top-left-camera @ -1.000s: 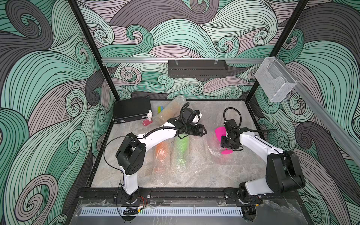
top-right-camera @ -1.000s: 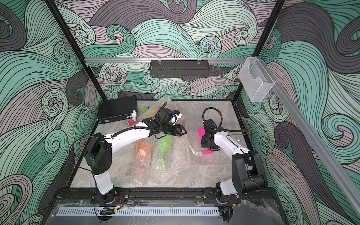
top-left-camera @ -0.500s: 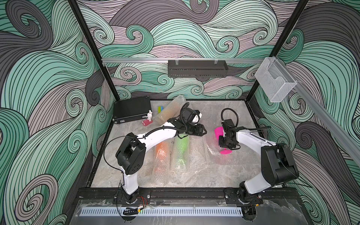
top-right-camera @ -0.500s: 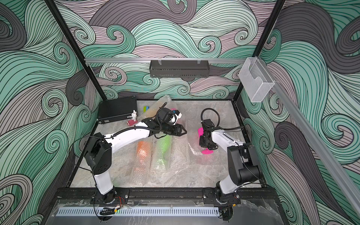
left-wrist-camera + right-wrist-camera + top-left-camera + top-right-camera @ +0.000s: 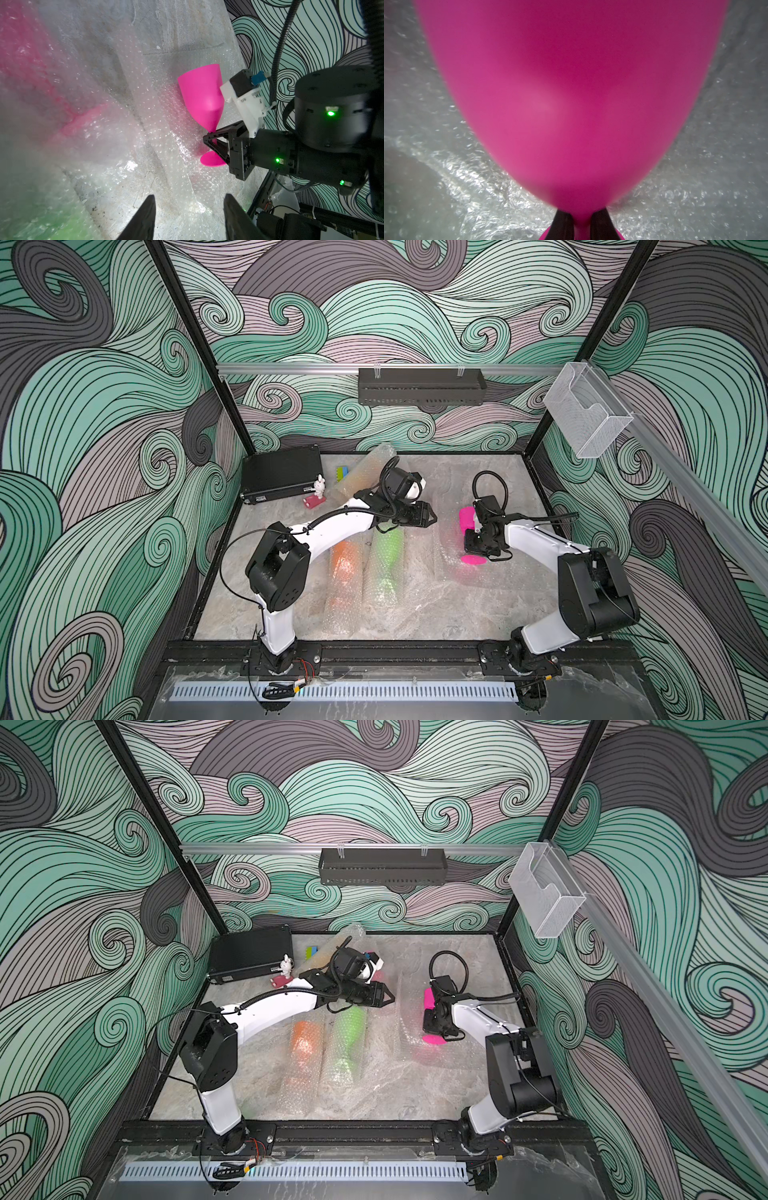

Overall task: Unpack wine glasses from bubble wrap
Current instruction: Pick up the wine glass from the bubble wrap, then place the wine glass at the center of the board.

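**Magenta wine glass (image 5: 200, 97) gripped by its stem**

At the table's (image 5: 457, 616) 3 o'clock it lies bare on an open bubble wrap sheet (image 5: 453, 576), cup toward 12. The right arm (image 5: 536, 537) bends in from 5 o'clock, right gripper (image 5: 581, 215) closed on the stem. The left gripper (image 5: 189, 199) hovers at centre, fingers half spread, empty. Sleeves (image 5: 345, 597) near 6 o'clock hold an orange glass (image 5: 345, 560) and a lime green glass (image 5: 388, 547).

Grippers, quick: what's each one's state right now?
Left gripper: open, holding nothing.
Right gripper: closed on the stem of the magenta plastic goblet.
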`<move>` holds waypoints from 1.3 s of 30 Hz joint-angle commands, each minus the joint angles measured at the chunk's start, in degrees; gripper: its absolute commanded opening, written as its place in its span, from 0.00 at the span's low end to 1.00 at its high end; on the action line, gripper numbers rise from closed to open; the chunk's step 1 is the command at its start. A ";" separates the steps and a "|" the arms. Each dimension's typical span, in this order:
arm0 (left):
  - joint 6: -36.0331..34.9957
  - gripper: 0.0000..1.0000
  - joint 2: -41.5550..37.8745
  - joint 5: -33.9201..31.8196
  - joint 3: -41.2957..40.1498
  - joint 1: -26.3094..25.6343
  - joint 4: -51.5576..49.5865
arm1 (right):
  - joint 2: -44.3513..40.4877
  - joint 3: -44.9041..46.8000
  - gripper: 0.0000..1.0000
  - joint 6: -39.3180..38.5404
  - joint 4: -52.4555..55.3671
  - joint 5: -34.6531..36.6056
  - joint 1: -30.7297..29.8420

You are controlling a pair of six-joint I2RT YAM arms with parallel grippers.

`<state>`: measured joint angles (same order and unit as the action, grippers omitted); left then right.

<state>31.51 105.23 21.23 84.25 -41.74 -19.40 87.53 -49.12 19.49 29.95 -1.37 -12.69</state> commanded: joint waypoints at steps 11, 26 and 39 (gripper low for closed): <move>1.50 0.52 -3.31 4.61 0.83 4.64 -0.81 | -10.18 3.73 0.11 -4.25 -13.25 -7.60 -0.37; 5.69 0.52 -9.89 5.45 1.58 11.04 -1.32 | -20.05 15.78 0.09 -26.26 -41.18 -7.19 -12.64; 6.58 0.50 -9.88 19.79 0.52 14.20 -3.61 | -23.71 20.68 0.09 -34.43 -47.71 -2.10 -20.21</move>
<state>38.00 96.03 35.86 84.27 -27.51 -21.50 65.01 -28.75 -12.43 -14.46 -5.39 -31.97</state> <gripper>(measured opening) 0.502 0.144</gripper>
